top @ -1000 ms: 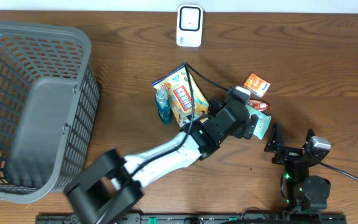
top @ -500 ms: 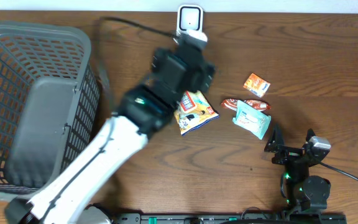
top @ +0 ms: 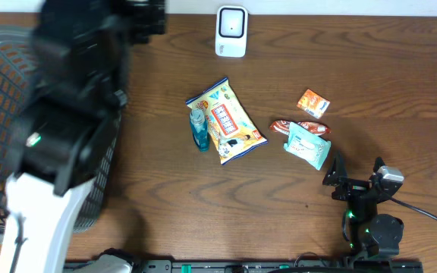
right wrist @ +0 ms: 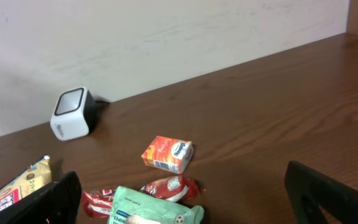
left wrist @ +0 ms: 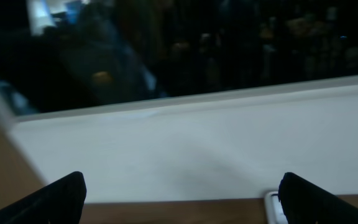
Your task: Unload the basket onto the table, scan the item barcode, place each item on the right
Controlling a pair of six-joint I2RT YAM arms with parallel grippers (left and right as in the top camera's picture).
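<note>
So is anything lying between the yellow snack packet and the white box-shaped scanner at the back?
Nothing visible. Bare wooden table lies between the yellow snack packet and the white box-shaped scanner. The small blue bottle lies beside the packet's left edge, off that path.

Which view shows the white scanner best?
Overhead: the white scanner is whole, sharp and unobstructed, seen from above. The right wrist view shows it larger but from the side. The left wrist view catches only a corner at the bottom edge.
</note>
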